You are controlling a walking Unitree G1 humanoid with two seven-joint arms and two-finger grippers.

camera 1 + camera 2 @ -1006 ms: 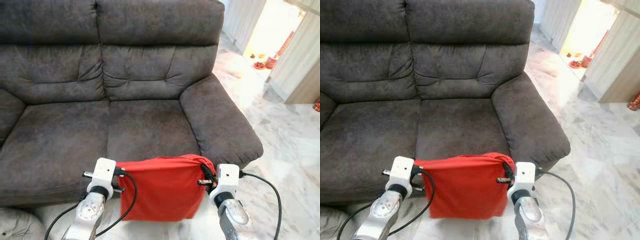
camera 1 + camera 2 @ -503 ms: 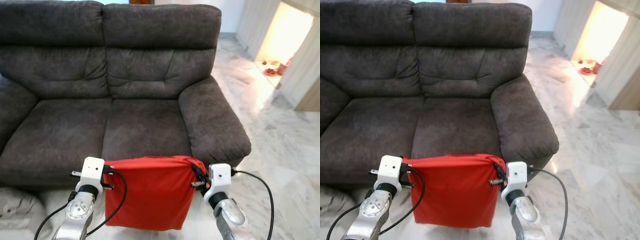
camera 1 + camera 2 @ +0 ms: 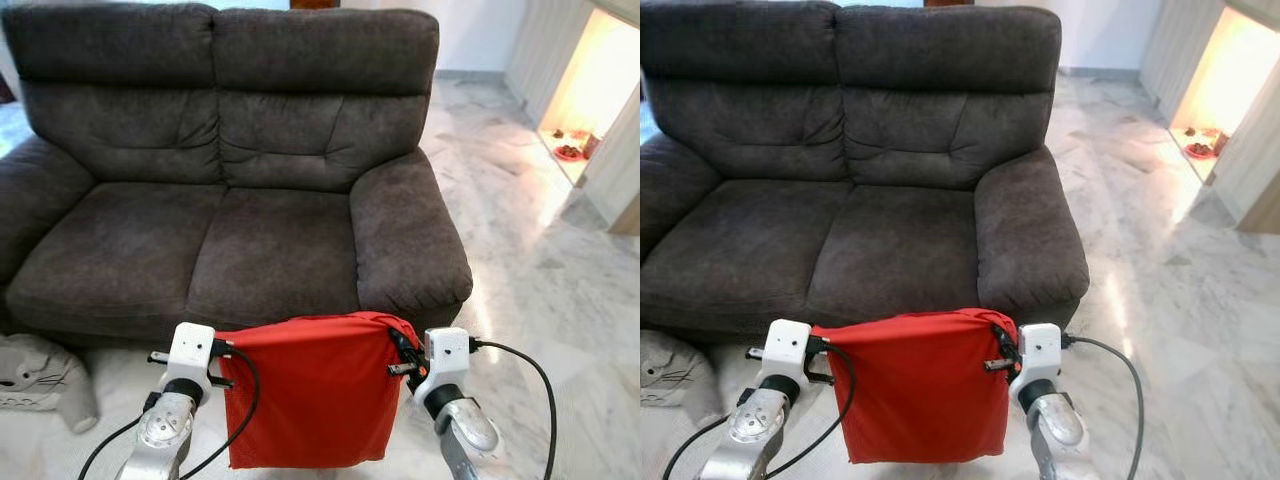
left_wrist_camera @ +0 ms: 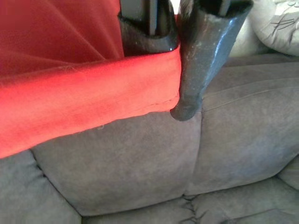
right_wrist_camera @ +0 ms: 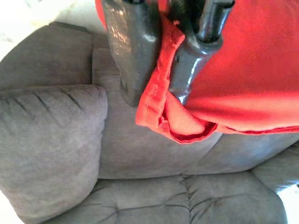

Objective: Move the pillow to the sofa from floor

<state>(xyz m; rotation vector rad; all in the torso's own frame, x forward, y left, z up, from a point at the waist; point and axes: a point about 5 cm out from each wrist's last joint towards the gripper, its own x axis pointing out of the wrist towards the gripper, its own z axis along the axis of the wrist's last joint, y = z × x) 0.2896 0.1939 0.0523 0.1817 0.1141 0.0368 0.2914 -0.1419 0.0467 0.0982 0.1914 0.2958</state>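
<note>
Lower left of the frame: a pale grey cushion-like object (image 3: 40,375) lies on the marble floor (image 3: 560,270) beside the sofa's left arm. Left of centre, bottom: the left tool (image 3: 222,352) is clamped on the upper left corner of the red pillow (image 3: 310,395); in the left wrist view its two black fingers (image 4: 191,65) pinch the red seam. Centre, bottom: the pillow hangs upright between the two tools, off the floor and in front of the seat edge of the dark grey sofa (image 3: 240,190), which spans the upper and middle frame. Right of centre, bottom: the right tool (image 3: 402,355) is closed on the pillow's upper right corner, the fabric bunched between its fingers (image 5: 133,51). Upper right: a brightly lit doorway (image 3: 590,90).
</note>
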